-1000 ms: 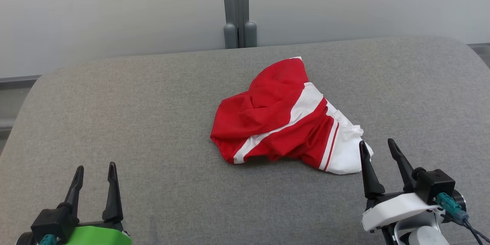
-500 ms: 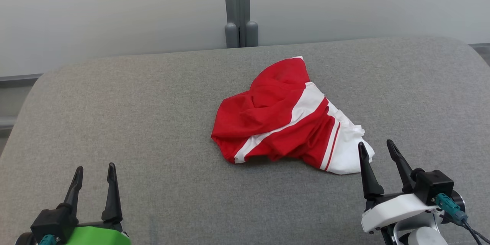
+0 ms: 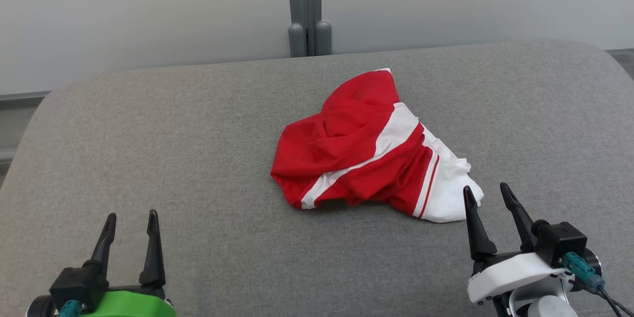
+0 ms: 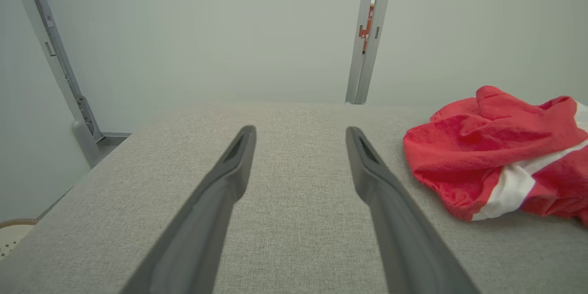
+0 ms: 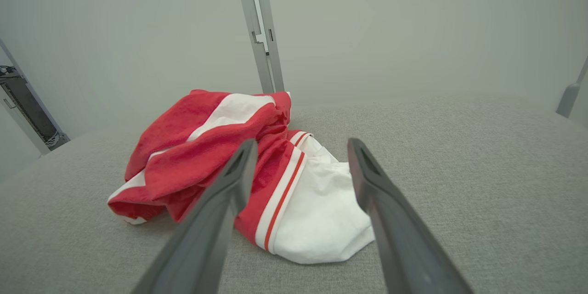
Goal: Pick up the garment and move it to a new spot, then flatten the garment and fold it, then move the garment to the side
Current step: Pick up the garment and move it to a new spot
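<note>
A crumpled red garment (image 3: 366, 148) with white bands and a white end lies bunched near the middle of the grey padded surface (image 3: 198, 158). My left gripper (image 3: 132, 214) is open at the near left, well away from the cloth, and nothing sits between its fingers. The left wrist view has the left gripper (image 4: 299, 129) over bare padding, with the garment (image 4: 496, 147) off to the right. My right gripper (image 3: 485, 187) is open at the near right, its tips just short of the white end. In the right wrist view the right gripper (image 5: 302, 141) frames the garment (image 5: 220, 147) close ahead.
A grey post (image 3: 303, 10) stands against the pale wall behind the far edge of the padding. The surface has rounded corners and drops off at left and right. A woven basket (image 4: 14, 234) sits on the floor below the left edge.
The head camera has shifted a little, so the whole scene sits slightly higher and to the left. My left gripper has edged to the right. The garment lies as before.
</note>
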